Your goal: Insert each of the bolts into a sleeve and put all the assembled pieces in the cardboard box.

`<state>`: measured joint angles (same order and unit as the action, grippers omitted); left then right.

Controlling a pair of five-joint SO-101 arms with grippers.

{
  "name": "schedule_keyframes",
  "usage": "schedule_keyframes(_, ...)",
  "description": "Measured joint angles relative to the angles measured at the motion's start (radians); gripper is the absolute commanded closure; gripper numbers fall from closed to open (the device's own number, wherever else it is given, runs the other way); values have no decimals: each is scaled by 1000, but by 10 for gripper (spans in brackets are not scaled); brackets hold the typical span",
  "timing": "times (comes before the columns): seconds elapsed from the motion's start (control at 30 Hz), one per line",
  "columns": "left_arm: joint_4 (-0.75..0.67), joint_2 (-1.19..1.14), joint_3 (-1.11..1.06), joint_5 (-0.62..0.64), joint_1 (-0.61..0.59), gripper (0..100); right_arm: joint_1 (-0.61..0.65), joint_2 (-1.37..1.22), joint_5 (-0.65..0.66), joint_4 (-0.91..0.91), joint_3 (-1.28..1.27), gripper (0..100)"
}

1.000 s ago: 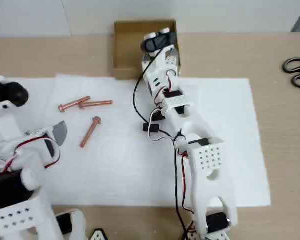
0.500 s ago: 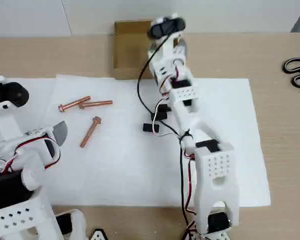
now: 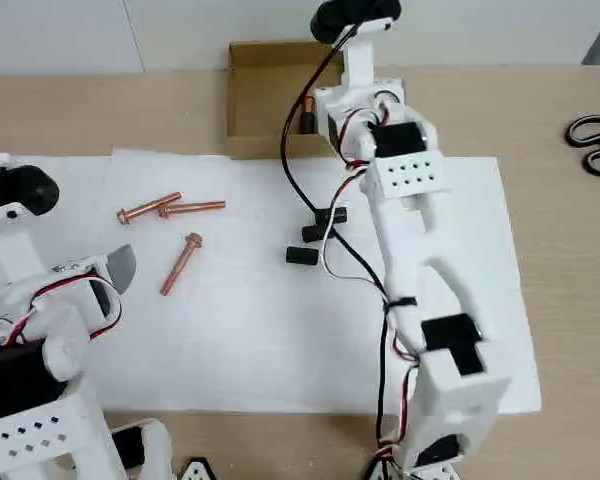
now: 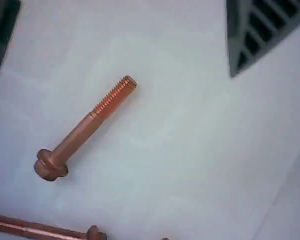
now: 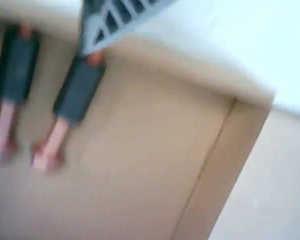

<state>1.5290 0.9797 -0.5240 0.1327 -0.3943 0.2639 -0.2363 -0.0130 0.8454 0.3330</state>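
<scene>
Bolts (image 3: 180, 263) lie loose on the white sheet (image 3: 230, 330): three of them, two close together and one apart, nearer the arms. Three black sleeves (image 3: 318, 232) lie grouped near the sheet's middle. The cardboard box (image 3: 260, 100) stands on the table (image 3: 540, 100) at the sheet's far edge. The right wrist view looks into it and shows two assembled pieces (image 5: 77, 92) side by side on its floor near one wall; in the high view the right arm (image 3: 405, 175) covers most of that corner. The right gripper (image 5: 97, 42) hangs over the box, and I cannot tell how it stands. In the left wrist view the left gripper (image 4: 114, 65) hovers above the lone bolt, fingers (image 4: 260, 30) wide and holding nothing. Bare sheet stretches between the arms, and scissors (image 3: 592, 140) lie by the table's right edge.
</scene>
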Motion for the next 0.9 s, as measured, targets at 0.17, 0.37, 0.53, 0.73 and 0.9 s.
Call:
schedule_keyframes(0.17, 0, 0, 0, 0, 0, 724, 14, 141, 0, 256, 0, 674)
schedule_keyframes(0.37, 12, 0, 0, 0, 0, 724, 58, 304, 0, 582, 0, 674)
schedule_keyframes(0.53, 34, 0, 0, 0, 0, 724, 72, 351, 0, 726, 5, 672)
schedule_keyframes(0.73, 34, 0, 0, 0, 0, 724, 81, 353, 11, 752, -40, 672)
schedule_keyframes(0.9, 34, 0, 0, 0, 0, 724, 147, 353, 186, 726, -196, 673)
